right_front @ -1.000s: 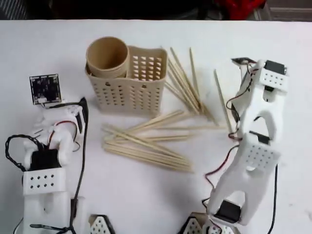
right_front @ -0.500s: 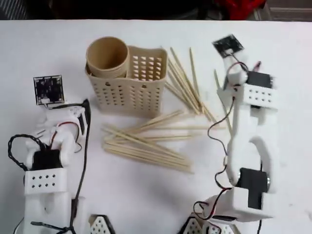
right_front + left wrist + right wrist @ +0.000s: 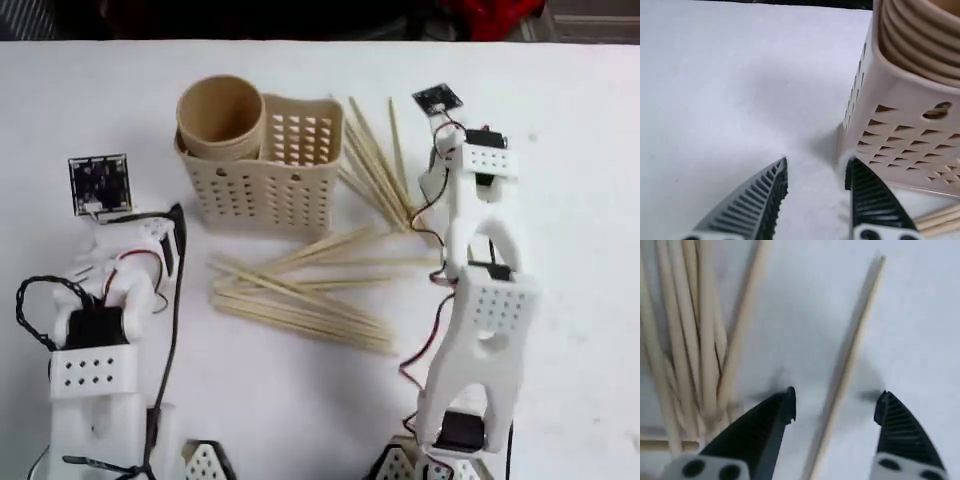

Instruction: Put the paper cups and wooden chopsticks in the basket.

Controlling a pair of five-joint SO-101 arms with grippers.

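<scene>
Found the left gripper (image 3: 815, 167) with fingers spread on nothing, just beside one basket (image 3: 290, 190) holding one stack of paper cups (image 3: 220, 115). Counted two loose heaps on the worktop (image 3: 100, 90), too overlapped to number: wooden chopsticks (image 3: 300, 290) in front of the basket, a second heap (image 3: 380, 170) to its right. Saw the right gripper (image 3: 837, 400) with fingers apart on either side of one lone chopstick (image 3: 847, 370).

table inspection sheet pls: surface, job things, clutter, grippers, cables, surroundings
surface: white table
job's things: stacked paper cups stand in the basket; wooden chopsticks lie loose on the table beside it
clutter: nothing seen
grippers: left gripper open, near the basket's corner; right gripper open, astride a single chopstick
cables: black cable along the left arm; red and black wires on the right arm
surroundings: dark beyond the far edge, a red object
</scene>
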